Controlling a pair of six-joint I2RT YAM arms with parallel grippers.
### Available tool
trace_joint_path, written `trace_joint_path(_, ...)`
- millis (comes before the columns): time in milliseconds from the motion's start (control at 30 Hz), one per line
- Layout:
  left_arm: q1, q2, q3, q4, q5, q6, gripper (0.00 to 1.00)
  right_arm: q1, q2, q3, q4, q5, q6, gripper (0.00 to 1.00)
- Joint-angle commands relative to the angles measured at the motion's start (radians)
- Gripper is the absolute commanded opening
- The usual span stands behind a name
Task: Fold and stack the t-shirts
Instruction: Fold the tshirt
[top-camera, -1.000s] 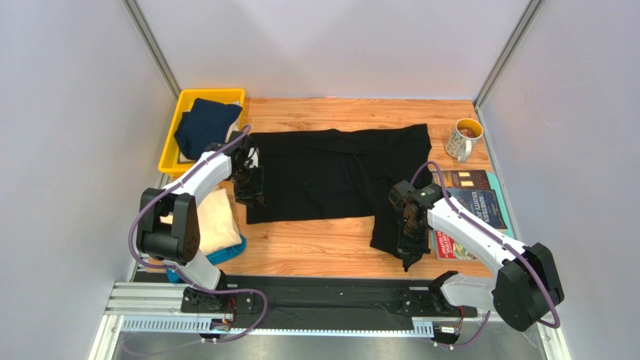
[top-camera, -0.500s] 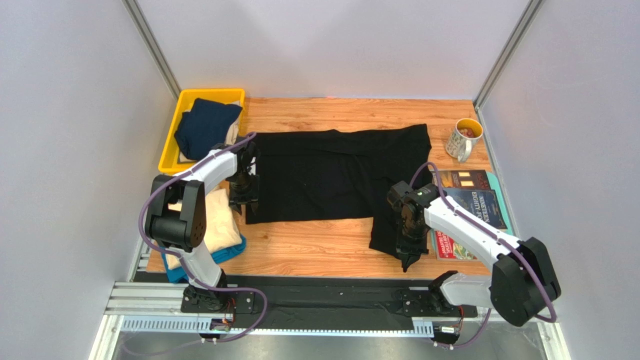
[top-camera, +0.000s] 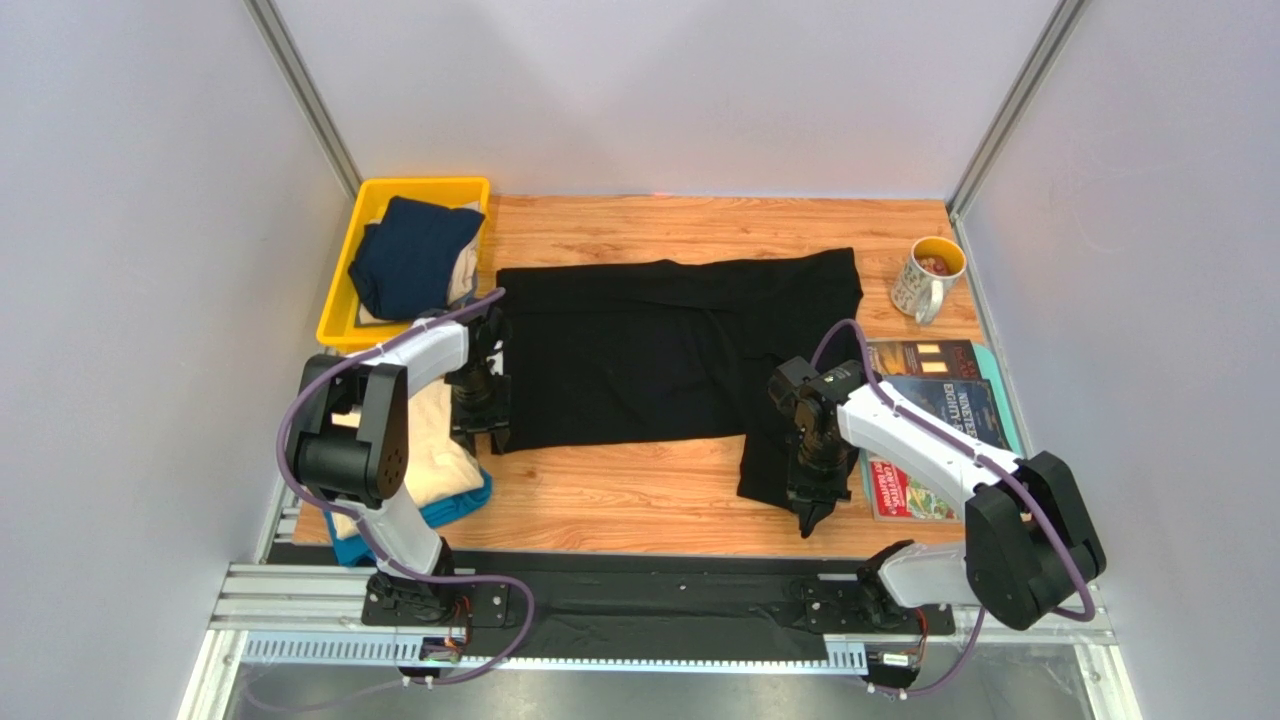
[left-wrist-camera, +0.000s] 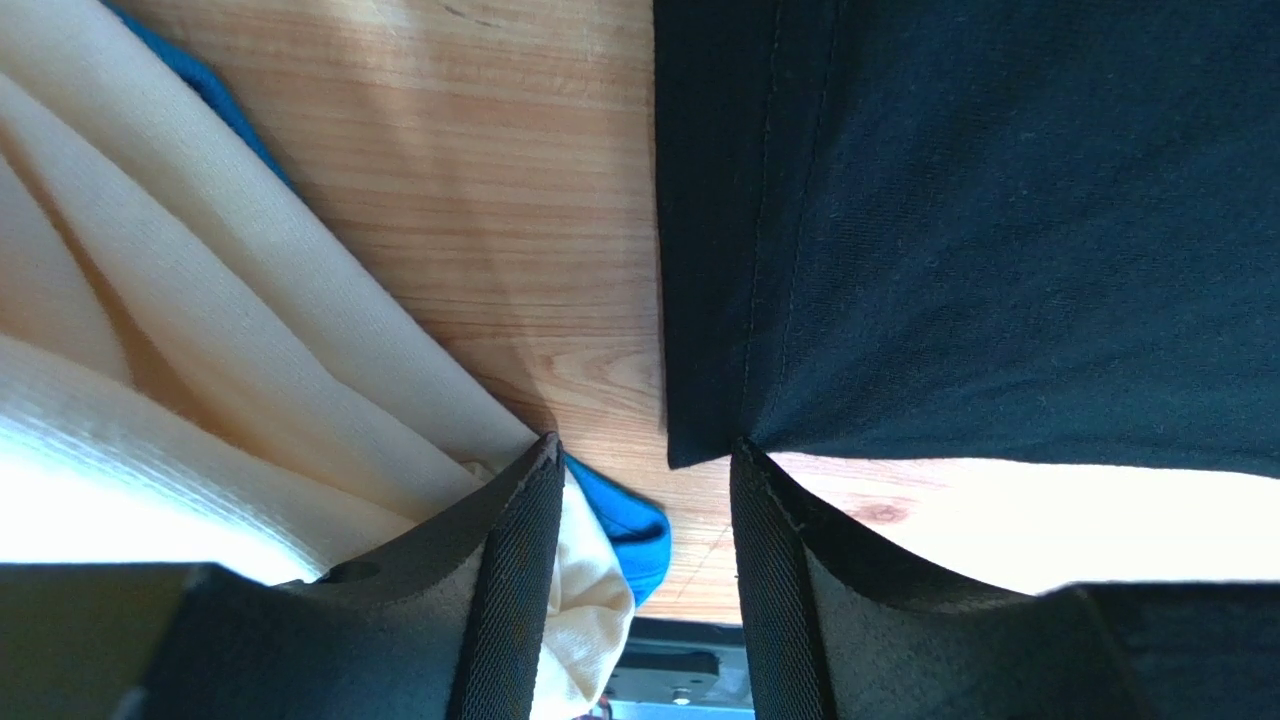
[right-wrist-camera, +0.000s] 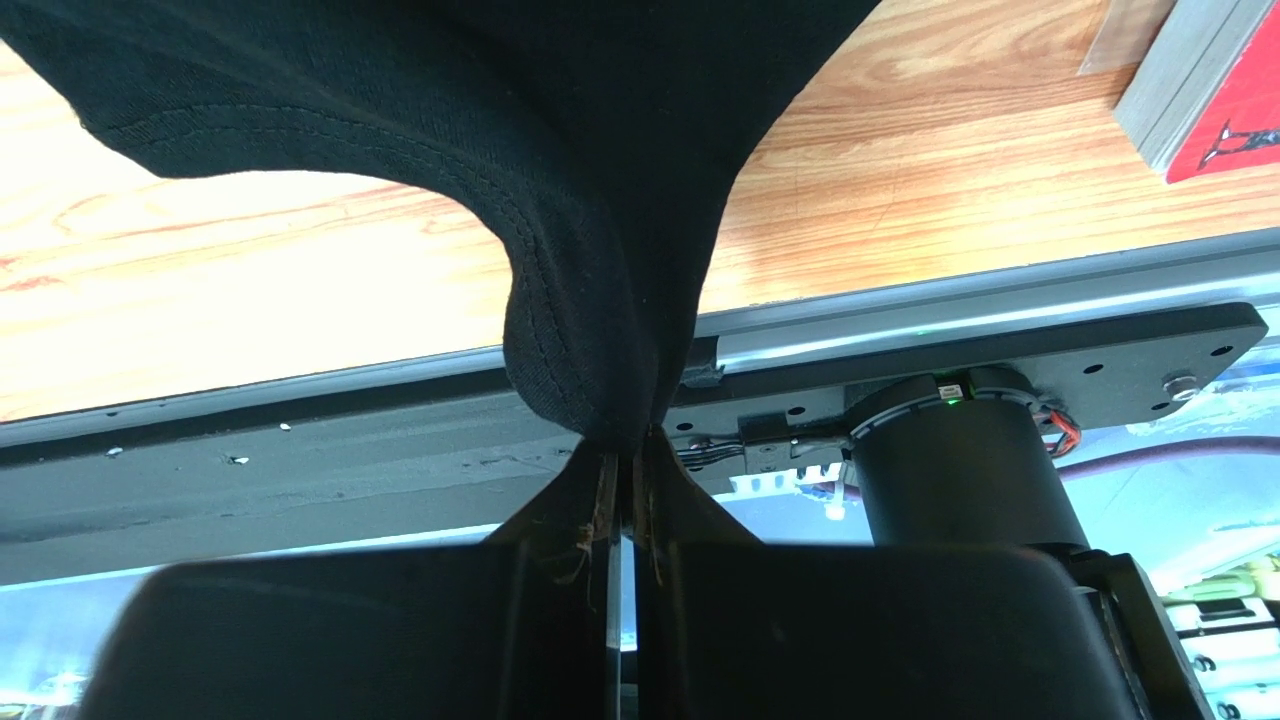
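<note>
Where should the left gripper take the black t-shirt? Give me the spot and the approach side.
Probably best: grip the near-left hem corner of the black t-shirt, lying flat on the table. Bring the open left gripper down at the shirt's left edge, one finger over the stitched hem, one on bare wood. Keep clear of the cream t-shirt close beside it.

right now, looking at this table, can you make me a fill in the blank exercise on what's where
1. The navy t-shirt lies in the ____ bin.
2. The right fingers are shut on the black t-shirt; the left fingers hold ____.
3. The mug stands at the far ____ corner of the table.
Missing words: yellow; nothing; right.
</note>
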Motion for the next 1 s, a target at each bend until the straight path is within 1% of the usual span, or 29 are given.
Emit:
trace_joint_path(0,0.001,-0.03,-0.035,0.063,0.04,0.007,0.51,-0.007,-0.002,0.038,0.021,-0.004,-0.012,0.0)
trace_joint_path(233,0.001,-0.075,-0.029,0.077,0.079,0.001,0.5,-0.013,-0.01,0.033,0.022,-0.004,-0.003,0.0)
trace_joint_path(367,0.001,-0.052,-0.029,0.08,0.088,0.004,0.47,-0.014,-0.007,0.039,0.022,-0.004,-0.006,0.0)
trace_joint_path(600,0.001,-0.036,-0.062,0.094,0.083,0.013,0.37,-0.016,0.013,0.049,0.025,-0.002,-0.012,0.0)
trace_joint_path(667,0.001,-0.036,-0.068,0.097,0.085,0.013,0.29,-0.016,0.016,0.05,0.029,-0.002,-0.014,0.0)
trace_joint_path(733,0.001,-0.035,-0.069,0.094,0.086,0.019,0.16,-0.017,0.021,0.05,0.032,-0.002,-0.017,0.0)
trace_joint_path(767,0.001,-0.036,-0.069,0.092,0.085,0.021,0.12,-0.017,0.022,0.052,0.032,-0.002,-0.017,0.0)
trace_joint_path(800,0.001,-0.036,-0.069,0.094,0.083,0.023,0.03,-0.016,0.024,0.053,0.033,0.001,-0.018,0.0)
trace_joint_path(833,0.001,-0.038,-0.069,0.091,0.085,0.024,0.0,-0.017,0.028,0.055,0.032,0.005,-0.017,0.0)
trace_joint_path(967,0.001,-0.065,-0.029,0.058,0.085,0.023,0.0,-0.03,0.022,0.079,0.033,0.024,-0.015,0.0)
